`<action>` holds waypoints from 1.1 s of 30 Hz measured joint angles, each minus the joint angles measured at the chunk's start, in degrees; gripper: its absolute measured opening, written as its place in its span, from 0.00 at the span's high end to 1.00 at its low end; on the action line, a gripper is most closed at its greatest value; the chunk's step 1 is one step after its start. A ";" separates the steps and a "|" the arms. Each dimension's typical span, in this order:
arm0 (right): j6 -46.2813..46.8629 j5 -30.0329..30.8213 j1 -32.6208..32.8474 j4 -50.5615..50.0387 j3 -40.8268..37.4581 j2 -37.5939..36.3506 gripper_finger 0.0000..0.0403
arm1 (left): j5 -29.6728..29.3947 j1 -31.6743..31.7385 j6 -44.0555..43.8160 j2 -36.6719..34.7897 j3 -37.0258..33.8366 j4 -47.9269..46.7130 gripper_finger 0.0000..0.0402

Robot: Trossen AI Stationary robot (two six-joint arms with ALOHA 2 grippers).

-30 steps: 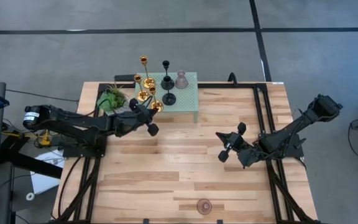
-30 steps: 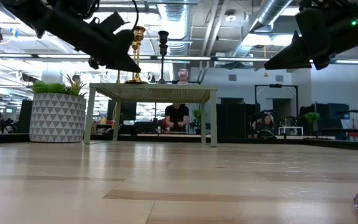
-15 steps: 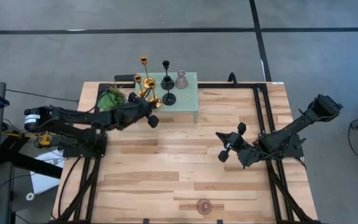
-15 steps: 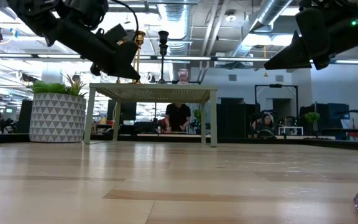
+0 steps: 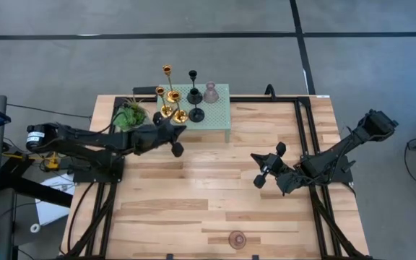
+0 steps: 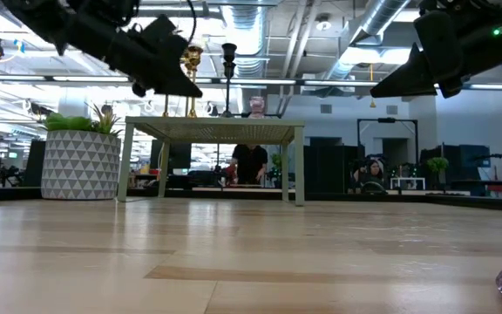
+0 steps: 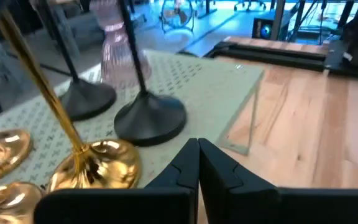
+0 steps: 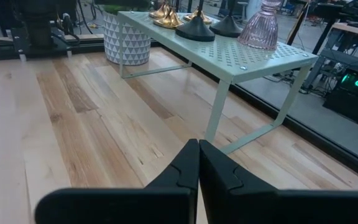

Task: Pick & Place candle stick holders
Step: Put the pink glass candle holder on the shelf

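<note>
Six candle stick holders stand on the pale green perforated shelf (image 5: 219, 108) at twelve o'clock on my worktop (image 5: 193, 195): three gold ones (image 5: 170, 108) bunched at its nine o'clock end, two black ones (image 5: 194, 101) in the middle, and one pink holder (image 5: 211, 92) toward three o'clock. A second pink holder (image 5: 237, 239) sits alone at six o'clock, close to the worktop's near edge, well apart from the rest.

My left tool (image 5: 177, 141) hangs just off the shelf's front edge, below the gold holders, with its fingers pressed together on nothing. From its wrist I see the base of a tall gold holder (image 7: 98, 168) and a black base (image 7: 151, 119) right ahead of the closed tips (image 7: 197, 163). My right tool (image 5: 266, 167) waits over the worktop at three o'clock, well clear of the shelf, fingers also together and empty (image 8: 197, 165).

One potted green plant (image 5: 128, 115) stands just beside the shelf's nine o'clock end.
</note>
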 joint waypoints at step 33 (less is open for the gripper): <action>-3.04 -15.16 0.39 -2.10 0.00 -3.85 1.00 | -15.99 -42.86 3.52 -7.19 -0.04 -12.69 0.98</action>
